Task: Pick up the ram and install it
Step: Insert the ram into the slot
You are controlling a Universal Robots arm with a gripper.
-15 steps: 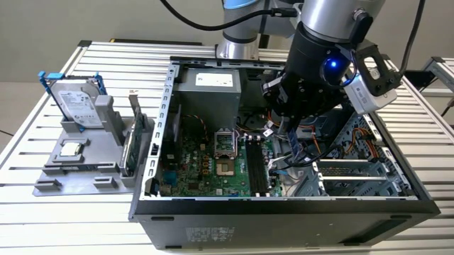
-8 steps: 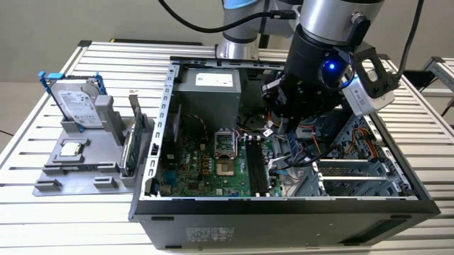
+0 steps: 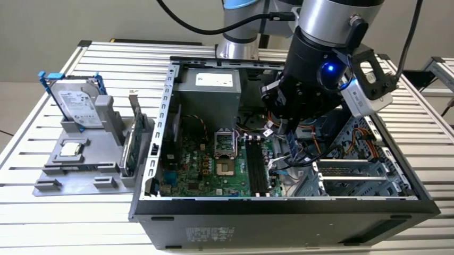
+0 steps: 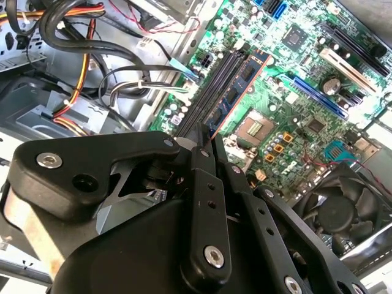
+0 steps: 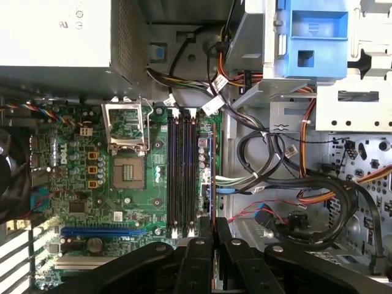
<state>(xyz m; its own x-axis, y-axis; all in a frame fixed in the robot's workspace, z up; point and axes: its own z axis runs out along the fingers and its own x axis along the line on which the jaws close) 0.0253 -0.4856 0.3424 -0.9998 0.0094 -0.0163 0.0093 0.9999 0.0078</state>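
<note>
- Gripper (image 4: 207, 138) is pinching the ram (image 4: 240, 82) in the second wrist view. Its two black fingers (image 4: 199, 159) are pressing on both flat faces, and the stick is standing on edge between them.
- Down at the motherboard (image 4: 278, 92), the ram is running parallel to two empty black slots (image 4: 214, 92), just beside them. Whether it is seated yet, I cannot tell.
- Seen in the first wrist view, the gripper (image 5: 213, 225) is hanging straight over the ram (image 5: 213, 171), which is showing as a thin edge-on line. The slots (image 5: 182, 171) are lying between it and the socket (image 5: 127, 173).
- On the ram's other side, black and orange cables (image 5: 294, 202) are looping near a blue bracket (image 5: 312, 37).
- Over in the exterior view, the arm (image 3: 319, 53) is reaching down into the open case (image 3: 284, 204). Its black end is hanging just to the exterior view's right of the slots (image 3: 257, 164).
- At the exterior view's left, well apart from the case, a hard drive (image 3: 74, 101) is standing on a grey holder (image 3: 78, 164) on the table (image 3: 42, 223).
</note>
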